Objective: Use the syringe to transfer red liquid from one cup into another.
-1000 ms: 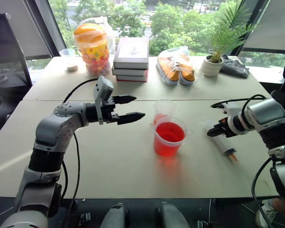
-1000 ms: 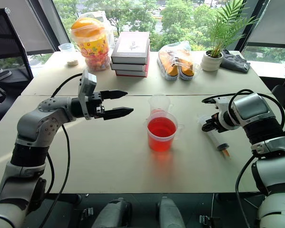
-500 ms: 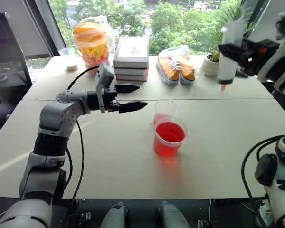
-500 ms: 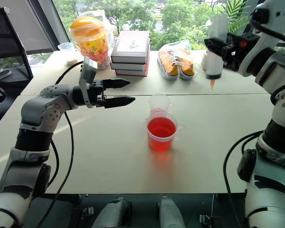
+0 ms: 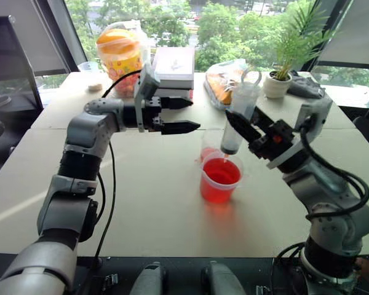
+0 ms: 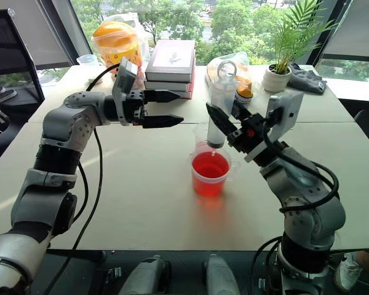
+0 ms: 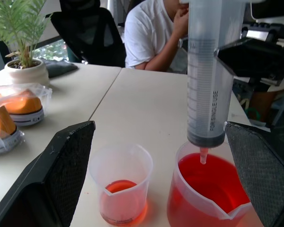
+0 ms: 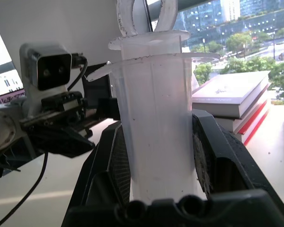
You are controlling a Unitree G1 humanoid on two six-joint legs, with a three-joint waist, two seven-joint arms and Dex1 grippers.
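Observation:
My right gripper (image 5: 251, 133) is shut on the barrel of the clear syringe (image 5: 237, 118). The syringe stands nearly upright, ring handle at the top. Its nozzle (image 7: 203, 155) hangs just above the red liquid (image 7: 213, 182) in the wider thick-rimmed cup (image 5: 220, 179). Right behind that cup stands the smaller, narrower cup (image 7: 120, 187) with a little red liquid at its bottom. My left gripper (image 5: 194, 115) is open and level, pointing at the syringe from the left, a short way from it. In the right wrist view the black fingers (image 8: 114, 165) clamp both sides of the syringe barrel (image 8: 156, 142).
Along the back table stand a snack jar (image 5: 119, 56), a stack of books (image 5: 172, 67), bagged orange shoes (image 5: 221, 83), a potted plant (image 5: 280, 80) and a dark cloth (image 5: 306, 86). A person in a white shirt (image 7: 151, 33) sits beyond the table's end.
My right arm lifted the syringe from the table at the right and swung it left, to just above the wider cup. The left gripper, still open, has risen a little and moved closer.

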